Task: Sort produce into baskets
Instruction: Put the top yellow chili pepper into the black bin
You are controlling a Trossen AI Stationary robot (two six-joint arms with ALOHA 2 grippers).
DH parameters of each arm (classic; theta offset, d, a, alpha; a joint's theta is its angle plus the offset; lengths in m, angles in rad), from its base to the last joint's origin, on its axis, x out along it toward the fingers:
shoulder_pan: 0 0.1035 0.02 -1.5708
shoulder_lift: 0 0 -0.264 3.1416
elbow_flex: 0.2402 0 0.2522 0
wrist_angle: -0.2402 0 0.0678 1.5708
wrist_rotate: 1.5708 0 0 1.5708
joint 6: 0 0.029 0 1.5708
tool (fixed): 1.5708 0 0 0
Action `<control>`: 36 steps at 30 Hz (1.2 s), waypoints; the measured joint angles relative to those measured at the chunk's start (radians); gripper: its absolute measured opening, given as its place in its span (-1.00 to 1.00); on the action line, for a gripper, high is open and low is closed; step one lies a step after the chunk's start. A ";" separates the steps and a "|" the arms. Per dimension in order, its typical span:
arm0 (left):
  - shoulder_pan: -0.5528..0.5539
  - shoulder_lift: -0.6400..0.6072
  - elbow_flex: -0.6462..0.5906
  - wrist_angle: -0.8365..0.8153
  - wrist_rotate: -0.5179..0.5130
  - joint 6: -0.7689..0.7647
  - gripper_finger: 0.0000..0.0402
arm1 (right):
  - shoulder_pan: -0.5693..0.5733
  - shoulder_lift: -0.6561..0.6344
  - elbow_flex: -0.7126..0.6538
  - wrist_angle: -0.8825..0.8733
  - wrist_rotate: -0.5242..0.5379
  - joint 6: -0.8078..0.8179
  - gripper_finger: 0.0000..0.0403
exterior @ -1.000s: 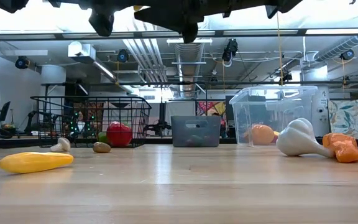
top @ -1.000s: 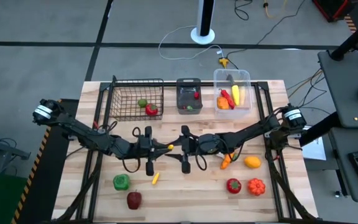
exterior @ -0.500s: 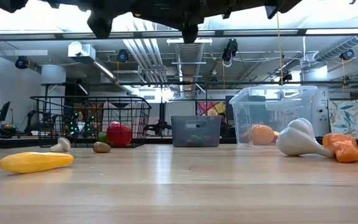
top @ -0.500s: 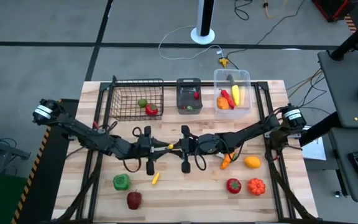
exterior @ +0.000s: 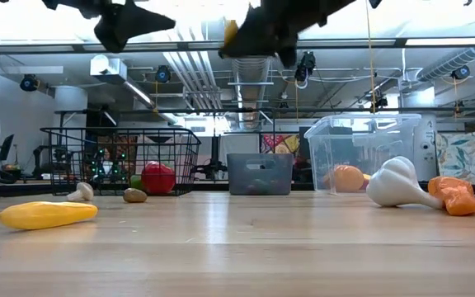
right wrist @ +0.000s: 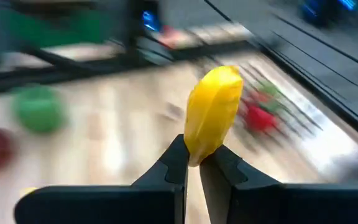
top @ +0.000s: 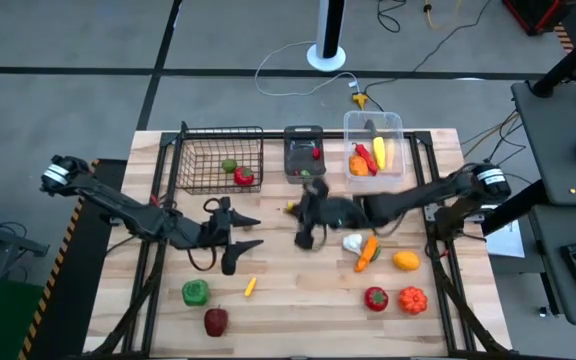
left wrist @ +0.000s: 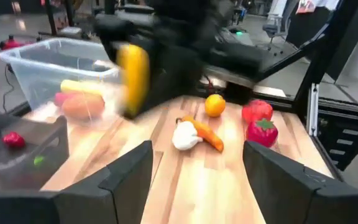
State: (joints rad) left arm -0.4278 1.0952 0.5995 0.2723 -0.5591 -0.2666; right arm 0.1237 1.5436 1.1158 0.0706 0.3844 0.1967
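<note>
My right gripper (right wrist: 199, 155) is shut on a small yellow produce piece (right wrist: 213, 109) and holds it above the table's middle (top: 290, 208). My left gripper (top: 251, 233) stands open a little to the left of it with nothing between its fingers (left wrist: 129, 180). At the far edge stand the baskets: a black wire basket (top: 200, 170), a dark grey bin (top: 304, 135) and a clear tub (top: 396, 128), each with some produce inside. Loose produce rests on the table. My right gripper pinches the yellow piece by its near end (right wrist: 194, 152) between its two fingers. The fingers come slanting down from the table's right side. The rest of the piece sticks out past the fingertips, lifted clear of the table.
On the table lie a green pepper (top: 195, 292), a dark red apple (top: 215, 320), a small yellow piece (top: 250, 286), a garlic (top: 352, 242), a carrot (top: 368, 252), an orange fruit (top: 405, 261), a red piece (top: 375, 298) and an orange pumpkin (top: 412, 299).
My right gripper has shut on the yellow piece that my left gripper held. My left gripper has opened, let go and drawn back toward the table's left. My right gripper has carried the piece toward the far edge and at about the same height, tipping more downward.
</note>
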 joint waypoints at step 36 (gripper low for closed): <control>-0.006 -0.018 0.089 -0.482 0.002 -0.299 0.10 | -0.483 0.267 0.493 -0.784 -0.053 0.010 -0.69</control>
State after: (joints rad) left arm -0.4335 1.0767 0.6888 -0.2096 -0.5568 -0.5655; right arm -0.3594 1.8107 1.6089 -0.7134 0.3318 0.2068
